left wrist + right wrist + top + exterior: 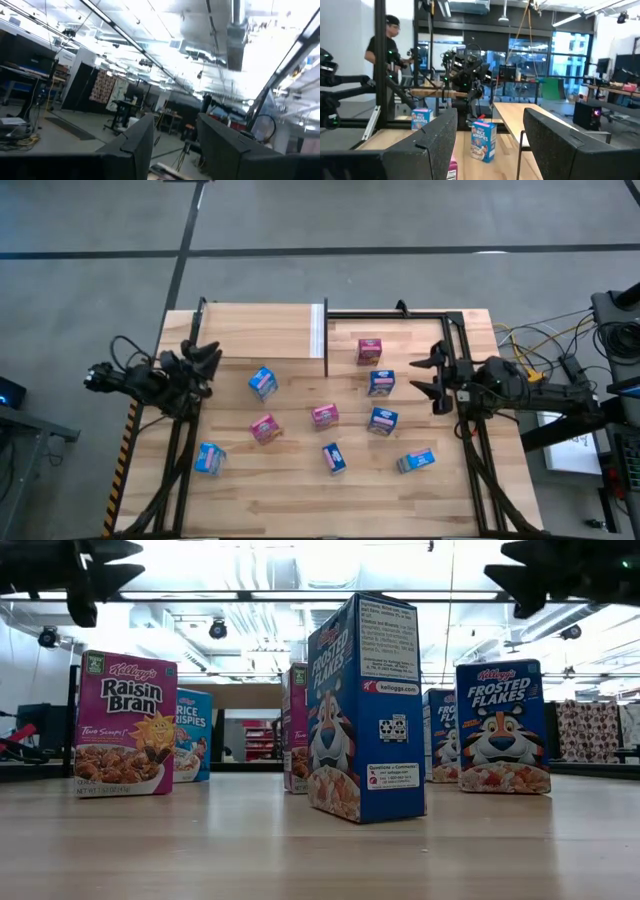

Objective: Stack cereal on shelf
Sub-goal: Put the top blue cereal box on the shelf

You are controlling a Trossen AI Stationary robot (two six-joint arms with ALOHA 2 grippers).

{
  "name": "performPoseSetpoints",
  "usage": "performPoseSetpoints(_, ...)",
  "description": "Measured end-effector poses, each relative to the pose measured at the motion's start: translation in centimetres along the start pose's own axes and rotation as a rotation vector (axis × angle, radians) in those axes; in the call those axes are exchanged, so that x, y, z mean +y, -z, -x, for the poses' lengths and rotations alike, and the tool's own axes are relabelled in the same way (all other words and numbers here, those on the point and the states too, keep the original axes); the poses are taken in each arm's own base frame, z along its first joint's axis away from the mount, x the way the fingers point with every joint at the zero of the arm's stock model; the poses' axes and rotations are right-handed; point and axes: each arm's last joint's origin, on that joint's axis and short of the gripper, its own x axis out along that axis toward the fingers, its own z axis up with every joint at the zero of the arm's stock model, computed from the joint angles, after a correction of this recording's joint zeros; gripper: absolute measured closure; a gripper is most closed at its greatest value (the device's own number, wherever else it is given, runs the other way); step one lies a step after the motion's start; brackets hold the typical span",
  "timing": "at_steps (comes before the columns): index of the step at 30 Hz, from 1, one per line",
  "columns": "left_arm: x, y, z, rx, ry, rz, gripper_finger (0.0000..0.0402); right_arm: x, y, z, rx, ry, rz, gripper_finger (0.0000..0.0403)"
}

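Nine small printed cardboard cereal boxes stand scattered on plank tabletop; smooth pale shelf bare; left gripper and right gripper both open, empty.

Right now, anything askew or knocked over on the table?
One blue cereal box near the right front looks toppled, lying flat and skewed. The other boxes stand scattered at mixed angles across the tabletop, none on the shelf. Left gripper and right gripper hang open at the sides, holding nothing.
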Motion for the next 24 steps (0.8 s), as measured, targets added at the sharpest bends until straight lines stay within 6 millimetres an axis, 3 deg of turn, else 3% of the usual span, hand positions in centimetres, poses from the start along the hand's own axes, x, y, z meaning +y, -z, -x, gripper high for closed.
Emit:
performPoseSetpoints(15,0.3,-1.7,0.1,-0.137,-0.026,0.006,0.0267,-2.1,-4.3,-6.6,0.515,0.144,-0.130,0.0184)
performPoseSetpoints(24,0.3,-1.7,0.1,-0.133,-0.025,0.001,0.0267,-4.0,-3.9,-9.5,0.702,0.198,-0.160,0.0184)
